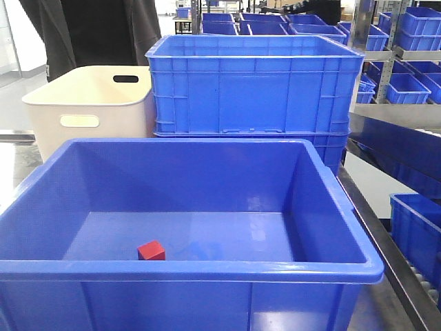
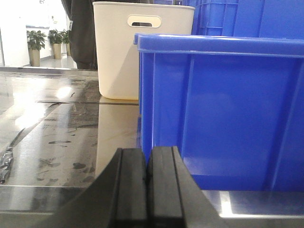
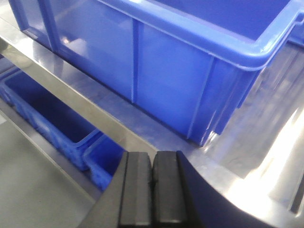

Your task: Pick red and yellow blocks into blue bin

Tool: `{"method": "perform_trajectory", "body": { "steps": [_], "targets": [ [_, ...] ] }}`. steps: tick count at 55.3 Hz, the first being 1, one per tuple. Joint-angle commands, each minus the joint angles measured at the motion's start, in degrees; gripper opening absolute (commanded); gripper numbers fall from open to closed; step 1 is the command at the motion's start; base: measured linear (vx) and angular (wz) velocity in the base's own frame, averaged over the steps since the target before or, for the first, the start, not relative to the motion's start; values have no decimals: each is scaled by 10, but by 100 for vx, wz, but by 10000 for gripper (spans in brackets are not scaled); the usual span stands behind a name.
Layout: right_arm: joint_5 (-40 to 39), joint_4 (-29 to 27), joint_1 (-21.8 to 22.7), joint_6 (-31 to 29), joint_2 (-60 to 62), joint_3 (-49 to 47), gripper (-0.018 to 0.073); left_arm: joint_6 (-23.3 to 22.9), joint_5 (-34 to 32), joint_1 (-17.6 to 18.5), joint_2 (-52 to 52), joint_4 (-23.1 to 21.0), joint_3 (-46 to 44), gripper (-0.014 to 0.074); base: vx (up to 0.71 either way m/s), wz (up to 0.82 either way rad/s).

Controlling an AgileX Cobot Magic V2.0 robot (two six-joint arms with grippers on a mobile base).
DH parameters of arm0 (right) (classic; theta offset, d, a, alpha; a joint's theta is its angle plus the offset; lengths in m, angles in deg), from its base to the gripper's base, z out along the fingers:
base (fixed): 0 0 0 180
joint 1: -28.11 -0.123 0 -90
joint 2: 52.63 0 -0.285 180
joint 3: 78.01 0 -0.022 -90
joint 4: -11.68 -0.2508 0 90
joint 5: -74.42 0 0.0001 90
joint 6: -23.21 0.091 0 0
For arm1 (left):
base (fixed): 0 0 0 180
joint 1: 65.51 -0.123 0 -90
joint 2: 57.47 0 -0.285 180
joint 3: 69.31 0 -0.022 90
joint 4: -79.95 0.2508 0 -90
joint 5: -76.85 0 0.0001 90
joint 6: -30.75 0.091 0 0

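— How are the hands?

— I see the left hand (image 2: 148, 190) with its black ribbed pads pressed together on nothing, well above the shiny metal worktop (image 2: 61, 133), just beside the blue bin (image 2: 223, 114). My right hand (image 3: 153, 190) is likewise pressed together and empty, near the bin's corner.

— And the blocks?

— The red cube (image 1: 151, 250) lies on the floor of the blue bin, near its front wall, left of centre. I can't find the yellow brick in any view.

— Any writing?

— None I can read. The bin is smooth plastic with sloping walls and a rolled rim. Behind it stand a ribbed blue crate (image 1: 255, 89) and a cream bin (image 1: 89, 107) with cut-out handles.
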Motion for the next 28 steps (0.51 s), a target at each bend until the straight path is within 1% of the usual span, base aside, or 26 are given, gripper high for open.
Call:
{"method": "perform_trajectory", "body": {
  "steps": [1,4,5,8,14,17,21,28],
  "targets": [
    [-53,6,43,-13,24,3,-11,-5,-51,-1,10,-3,-9,-1,0,0],
    [-80,12,90,-14,54,30,-11,-5,-51,-1,10,-3,-9,-1,0,0],
    [-88,14,95,-13,58,38,-11,-5,-51,-1,10,-3,-9,-1,0,0],
    [-132,21,132,-13,88,77,-11,-5,-51,-1,10,-3,-9,-1,0,0],
    [-253,25,175,-10,145,161,-11,-5,-51,-1,10,-3,-9,-1,0,0],
    [-309,23,184,-9,167,205,-11,-5,-51,-1,10,-3,-9,-1,0,0],
    [-362,20,194,-9,197,261,-11,-5,-51,-1,10,-3,-9,-1,0,0],
    [-421,16,203,-9,237,329,-11,-5,-51,-1,10,-3,-9,-1,0,0]
  ]
}}
